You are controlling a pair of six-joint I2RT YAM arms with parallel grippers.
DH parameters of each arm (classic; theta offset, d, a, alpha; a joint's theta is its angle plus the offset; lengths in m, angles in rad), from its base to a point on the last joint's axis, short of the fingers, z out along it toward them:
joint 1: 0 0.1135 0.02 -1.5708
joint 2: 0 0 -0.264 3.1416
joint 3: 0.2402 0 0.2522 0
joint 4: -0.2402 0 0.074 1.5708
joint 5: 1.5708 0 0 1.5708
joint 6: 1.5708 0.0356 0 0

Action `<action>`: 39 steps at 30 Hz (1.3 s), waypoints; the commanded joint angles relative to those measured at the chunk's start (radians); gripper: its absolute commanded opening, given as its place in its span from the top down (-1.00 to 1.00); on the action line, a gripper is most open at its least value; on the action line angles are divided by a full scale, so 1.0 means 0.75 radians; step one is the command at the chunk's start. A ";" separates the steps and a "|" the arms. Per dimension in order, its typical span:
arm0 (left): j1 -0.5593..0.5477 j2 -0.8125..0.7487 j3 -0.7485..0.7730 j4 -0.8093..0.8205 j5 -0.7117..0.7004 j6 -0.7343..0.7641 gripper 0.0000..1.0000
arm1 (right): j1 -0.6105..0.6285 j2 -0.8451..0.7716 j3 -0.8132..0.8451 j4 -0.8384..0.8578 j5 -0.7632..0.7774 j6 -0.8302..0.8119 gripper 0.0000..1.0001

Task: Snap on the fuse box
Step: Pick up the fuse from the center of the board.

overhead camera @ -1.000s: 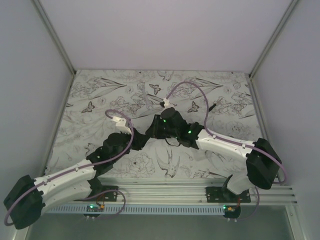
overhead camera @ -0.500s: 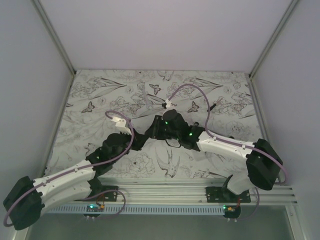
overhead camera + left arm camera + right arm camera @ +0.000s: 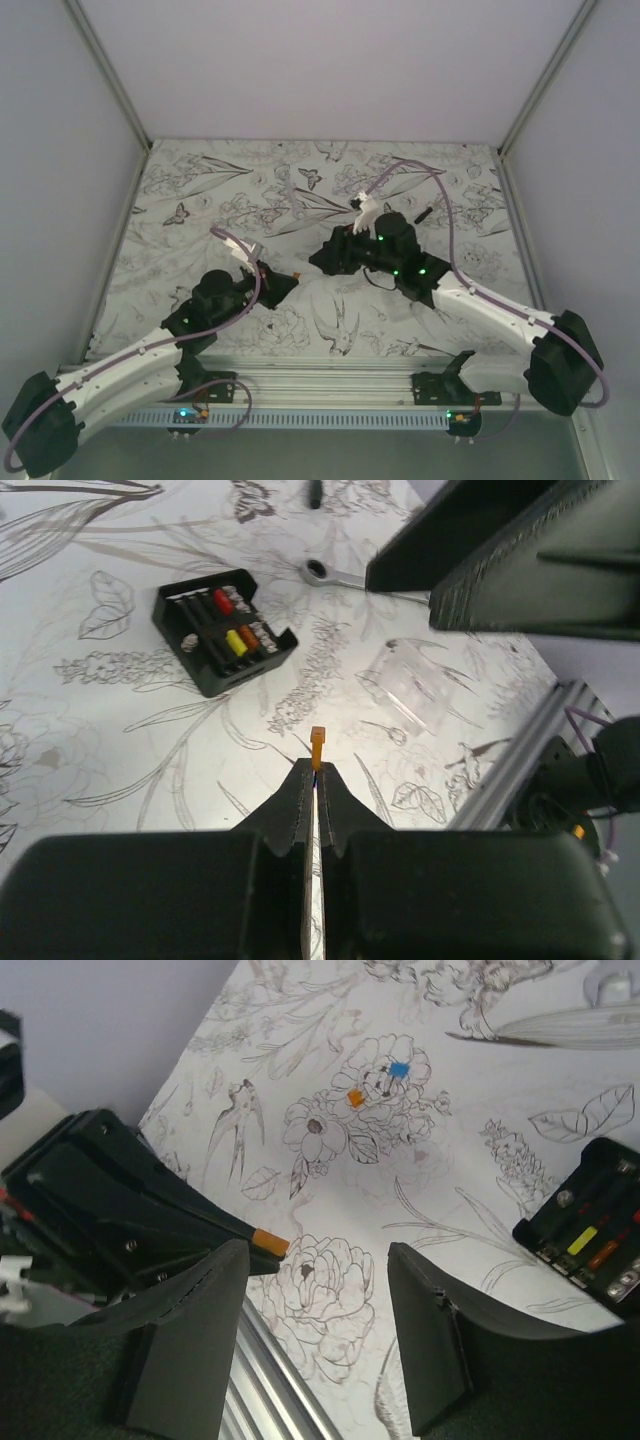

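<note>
2 grippers: left gripper (image 3: 315,775) pinched on small orange piece (image 3: 317,742); right gripper (image 3: 318,1260) spread wide, empty. Black fuse box (image 3: 222,632) on floral table (image 3: 100,770), apart from both.

Fuse box (image 3: 592,1222) cut by right edge, wrench (image 3: 342,577) handle hidden

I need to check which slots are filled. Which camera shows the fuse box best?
The left wrist view: the whole fuse box lies open side up, its red, yellow and orange pieces plain to see. The right wrist view cuts it off at the frame's right edge, showing only part. In the top view I cannot make it out.
</note>
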 commanded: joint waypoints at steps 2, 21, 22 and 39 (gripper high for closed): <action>0.024 -0.040 0.062 -0.006 0.292 0.063 1.00 | -0.093 -0.133 -0.032 0.126 -0.450 -0.343 -0.25; -0.001 -0.071 0.245 -0.059 0.595 0.040 1.00 | -0.097 -0.208 0.014 0.043 -0.921 -0.625 -0.03; -0.006 -0.068 0.251 -0.059 0.603 0.042 1.00 | -0.096 -0.206 0.014 0.053 -0.929 -0.619 -0.01; -0.070 -0.031 0.297 -0.060 0.607 0.081 1.00 | -0.093 -0.149 0.054 0.087 -0.992 -0.595 0.43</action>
